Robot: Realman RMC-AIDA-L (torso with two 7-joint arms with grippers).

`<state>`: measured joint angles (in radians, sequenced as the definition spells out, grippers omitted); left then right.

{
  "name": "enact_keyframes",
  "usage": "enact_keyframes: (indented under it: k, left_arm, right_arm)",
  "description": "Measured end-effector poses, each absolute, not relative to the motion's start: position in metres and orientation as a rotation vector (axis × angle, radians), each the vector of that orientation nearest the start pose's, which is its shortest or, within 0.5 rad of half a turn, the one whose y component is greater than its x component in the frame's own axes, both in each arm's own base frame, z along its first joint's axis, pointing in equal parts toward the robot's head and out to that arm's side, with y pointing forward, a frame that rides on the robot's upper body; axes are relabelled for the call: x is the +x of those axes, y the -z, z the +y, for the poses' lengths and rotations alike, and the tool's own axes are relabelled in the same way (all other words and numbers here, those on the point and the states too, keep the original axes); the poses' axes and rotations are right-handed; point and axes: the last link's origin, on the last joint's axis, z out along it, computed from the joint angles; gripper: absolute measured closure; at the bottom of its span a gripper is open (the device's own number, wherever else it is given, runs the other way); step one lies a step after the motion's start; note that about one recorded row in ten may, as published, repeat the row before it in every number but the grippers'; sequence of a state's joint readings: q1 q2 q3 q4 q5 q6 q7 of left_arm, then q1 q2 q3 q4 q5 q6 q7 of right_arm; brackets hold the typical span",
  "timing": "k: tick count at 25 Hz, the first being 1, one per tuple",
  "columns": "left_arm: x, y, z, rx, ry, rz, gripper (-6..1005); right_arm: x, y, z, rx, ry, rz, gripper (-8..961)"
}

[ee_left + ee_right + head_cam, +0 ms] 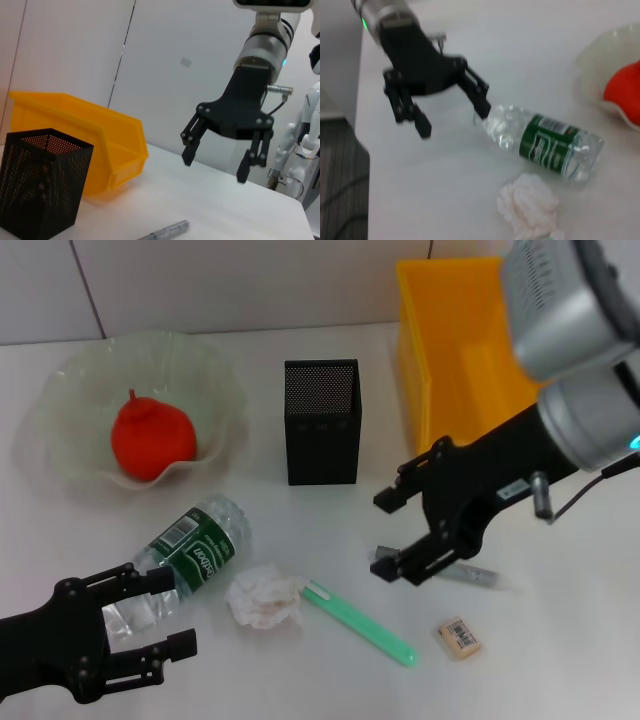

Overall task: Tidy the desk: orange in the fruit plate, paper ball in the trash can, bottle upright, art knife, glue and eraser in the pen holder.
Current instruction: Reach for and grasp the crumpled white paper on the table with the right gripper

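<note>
Head view: the orange [152, 440] already lies in the fruit plate [60, 390]. The bottle [190, 545] lies on its side; the left gripper [150, 612], jaws wide and empty, hovers near its cap end. The right gripper [400, 535], also spread and empty, hovers over the art knife [478, 576]. Paper ball [264, 600], glue [360, 623] and eraser [459, 637] rest on the desk [560, 660]; pen holder [322, 421] and trash can [465, 340] stand behind.

Left wrist view: the right gripper hangs open above the knife.

Right wrist view: the left gripper's fingers [481, 100] are off to one side of the bottle neck.

Judged step: paper ball pickup; next, moving the right gripper to the ball and closing on it.
</note>
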<state>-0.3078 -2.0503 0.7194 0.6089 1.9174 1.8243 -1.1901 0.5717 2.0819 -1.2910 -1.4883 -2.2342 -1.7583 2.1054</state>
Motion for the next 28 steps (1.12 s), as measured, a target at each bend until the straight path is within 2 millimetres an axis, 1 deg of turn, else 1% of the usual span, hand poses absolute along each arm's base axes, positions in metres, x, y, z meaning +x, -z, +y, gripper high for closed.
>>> enact_keyframes:
  k: [1, 2, 3, 4, 5, 8, 9, 10, 11, 13, 14, 15, 19, 22, 24, 28]
  left_arm:
    - [-0.300, -0.008, 0.241, -2.783, 0.921, -0.588, 199]
    - [-0.300, -0.008, 0.241, -2.783, 0.920, -0.588, 199]
    - [-0.300, -0.008, 0.240, -2.783, 0.920, -0.588, 199]
    - [-0.301, -0.008, 0.240, -2.784, 0.919, -0.588, 199]
    - [-0.301, -0.009, 0.240, -2.786, 0.918, -0.587, 199]
    - [-0.301, -0.009, 0.240, -2.789, 0.917, -0.586, 199]
    - [-0.301, -0.010, 0.240, -2.790, 0.914, -0.585, 199]
    - [-0.302, -0.010, 0.240, -2.790, 0.911, -0.584, 199]
    - [-0.302, -0.010, 0.240, -2.790, 0.911, -0.584, 199]
    - [-0.302, -0.012, 0.240, -2.791, 0.908, -0.584, 199]
    - [-0.303, -0.012, 0.240, -2.791, 0.907, -0.587, 199]
    - [-0.303, -0.012, 0.240, -2.791, 0.907, -0.587, 199]
    - [-0.304, -0.012, 0.238, -2.790, 0.909, -0.590, 199]
    - [-0.304, -0.012, 0.238, -2.790, 0.910, -0.589, 199]
    - [-0.303, -0.012, 0.238, -2.792, 0.911, -0.587, 200]
    - [-0.302, -0.012, 0.239, -2.794, 0.912, -0.582, 200]
  right_arm:
    - [0.129, -0.010, 0.320, -3.065, 0.169, 0.291, 192]
    - [0.129, -0.010, 0.320, -3.065, 0.169, 0.291, 192]
    - [0.127, -0.004, 0.320, -3.066, 0.180, 0.272, 192]
    - [0.125, 0.008, 0.318, -3.065, 0.192, 0.236, 192]
    - [0.125, 0.008, 0.318, -3.065, 0.192, 0.236, 192]
    - [0.123, 0.030, 0.315, -3.055, 0.224, 0.165, 192]
    - [0.123, 0.041, 0.313, -3.051, 0.250, 0.129, 192]
    - [0.122, 0.046, 0.312, -3.049, 0.260, 0.111, 192]
    - [0.122, 0.046, 0.312, -3.049, 0.260, 0.111, 192]
    - [0.122, 0.056, 0.311, -3.044, 0.273, 0.086, 192]
    - [0.122, 0.065, 0.311, -3.026, 0.295, 0.067, 193]
    - [0.122, 0.065, 0.311, -3.026, 0.295, 0.067, 193]
    - [0.121, 0.084, 0.312, -2.970, 0.352, 0.012, 193]
    - [0.118, 0.090, 0.313, -2.959, 0.336, 0.006, 193]
    - [0.115, 0.096, 0.315, -2.945, 0.322, 0.037, 193]
    - [0.116, 0.099, 0.317, -2.941, 0.327, 0.091, 193]
